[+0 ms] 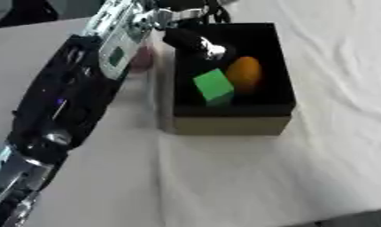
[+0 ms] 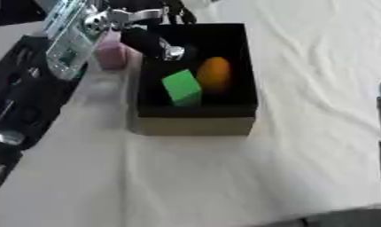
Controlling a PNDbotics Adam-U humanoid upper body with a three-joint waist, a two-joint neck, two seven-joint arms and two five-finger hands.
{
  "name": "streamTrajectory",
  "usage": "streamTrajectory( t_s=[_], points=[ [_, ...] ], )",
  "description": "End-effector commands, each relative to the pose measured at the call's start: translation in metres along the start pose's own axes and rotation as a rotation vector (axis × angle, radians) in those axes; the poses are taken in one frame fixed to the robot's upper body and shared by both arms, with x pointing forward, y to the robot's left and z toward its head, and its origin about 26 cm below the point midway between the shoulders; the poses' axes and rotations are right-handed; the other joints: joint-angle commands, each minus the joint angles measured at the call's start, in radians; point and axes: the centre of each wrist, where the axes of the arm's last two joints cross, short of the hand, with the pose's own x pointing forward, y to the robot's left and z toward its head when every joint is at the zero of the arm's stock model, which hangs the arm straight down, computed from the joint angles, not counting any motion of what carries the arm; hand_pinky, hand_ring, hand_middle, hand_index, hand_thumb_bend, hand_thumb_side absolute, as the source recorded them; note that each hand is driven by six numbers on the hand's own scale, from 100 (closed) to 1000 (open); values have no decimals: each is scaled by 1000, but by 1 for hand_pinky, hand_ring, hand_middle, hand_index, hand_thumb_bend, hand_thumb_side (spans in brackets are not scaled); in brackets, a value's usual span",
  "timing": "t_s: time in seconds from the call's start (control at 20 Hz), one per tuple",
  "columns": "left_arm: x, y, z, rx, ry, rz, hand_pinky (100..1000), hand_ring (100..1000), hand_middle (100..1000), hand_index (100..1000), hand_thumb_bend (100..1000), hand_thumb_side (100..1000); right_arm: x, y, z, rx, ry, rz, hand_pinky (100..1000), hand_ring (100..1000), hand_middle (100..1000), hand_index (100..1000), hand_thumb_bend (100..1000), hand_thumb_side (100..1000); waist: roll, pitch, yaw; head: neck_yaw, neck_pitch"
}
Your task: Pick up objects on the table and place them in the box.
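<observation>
Two items, green block [image 1: 214,87] and orange object [image 1: 244,73], sit in the box [image 1: 224,124]. The left hand's fingers are open; a snagged rim could shove the box.

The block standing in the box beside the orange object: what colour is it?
Green block, clearest in the left eye view.

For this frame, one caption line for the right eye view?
Left hand reaches over the black box holding a green block and orange object.

Creased white cloth [image 1: 286,168], matt black box [image 1: 280,57]
</observation>
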Motion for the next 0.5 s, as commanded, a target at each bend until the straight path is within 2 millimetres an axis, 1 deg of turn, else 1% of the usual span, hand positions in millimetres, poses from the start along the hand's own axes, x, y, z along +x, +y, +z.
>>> streamTrajectory(
  t_s=[0.05, 0.25, 0.5],
  points=[
    [-13, 23, 20, 61, 47, -48, 762, 799, 816, 923, 400, 782, 4, -6, -4, -14, -24, 19, 847, 596, 561, 772, 100, 1000, -5, -27, 5, -6, 10],
    [-37, 25, 40, 39, 148, -95, 770, 805, 824, 922, 414, 718, 2, -8, -3, -15, -16, 31, 847, 596, 561, 771, 100, 1000, -4, -31, 17, -15, 12],
    [-66, 19, 57, -15, 270, -140, 787, 816, 833, 920, 483, 692, 1, -9, -3, -17, -14, 38, 847, 595, 561, 771, 100, 1000, -8, -29, 26, -9, 8]
  ],
)
